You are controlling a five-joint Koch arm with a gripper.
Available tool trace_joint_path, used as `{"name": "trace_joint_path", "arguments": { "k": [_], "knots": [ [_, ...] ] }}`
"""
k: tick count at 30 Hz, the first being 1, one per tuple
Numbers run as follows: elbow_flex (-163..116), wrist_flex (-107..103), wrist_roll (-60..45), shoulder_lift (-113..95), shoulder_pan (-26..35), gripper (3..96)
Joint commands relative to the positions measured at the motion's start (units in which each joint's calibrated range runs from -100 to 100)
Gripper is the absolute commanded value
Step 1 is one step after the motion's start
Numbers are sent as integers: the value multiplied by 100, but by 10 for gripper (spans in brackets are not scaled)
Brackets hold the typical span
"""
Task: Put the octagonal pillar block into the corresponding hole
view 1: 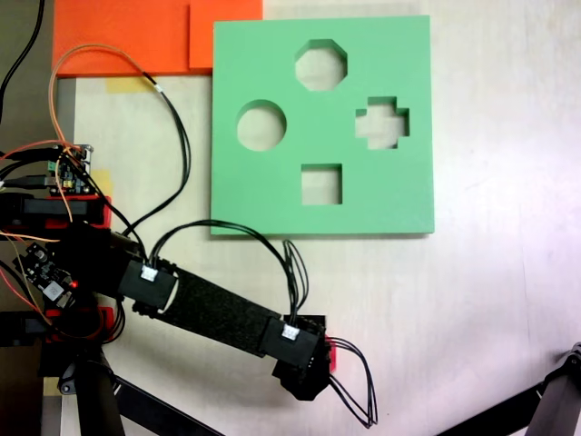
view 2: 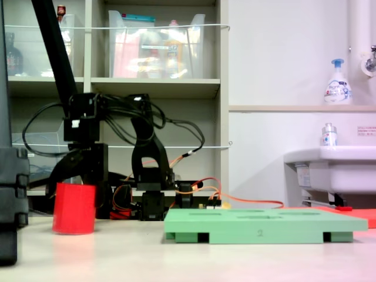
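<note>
On the desk (view 1: 490, 300): everything sits on this pale top.
Green board (view 1: 322, 125): lies flat toward the far edge, as the second exterior view shows it.
Arm (view 1: 218, 313): reaches along the first exterior view's lower edge.
Gripper (view 2: 75, 179): right over the block, fingers hidden, so can't tell if it's grasping.
Red block (view 2: 74, 208): stands on the desk, well apart from the board.
Octagonal hole (view 1: 320, 64): empty, near the board's edge at the first exterior view's top.

Matt green foam board (view 1: 272, 200)

Black Koch arm (view 1: 218, 318) with blocky segments, white connector plugs, looping black cables (view 1: 272, 238), orange wires, exposed circuit board (view 1: 71, 171)
</note>
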Motion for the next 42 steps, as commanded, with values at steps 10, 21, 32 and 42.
{"name": "trace_joint_path", "arguments": {
  "k": [10, 21, 32, 42],
  "knots": [
    [36, -568, 215, -3052, 234, 385],
    [-502, -568, 2281, -5035, 2168, 387],
    [-462, 732, 4015, -3177, 3473, 389],
    [834, 2340, 4181, -1404, 3805, 388]
  ]
}}
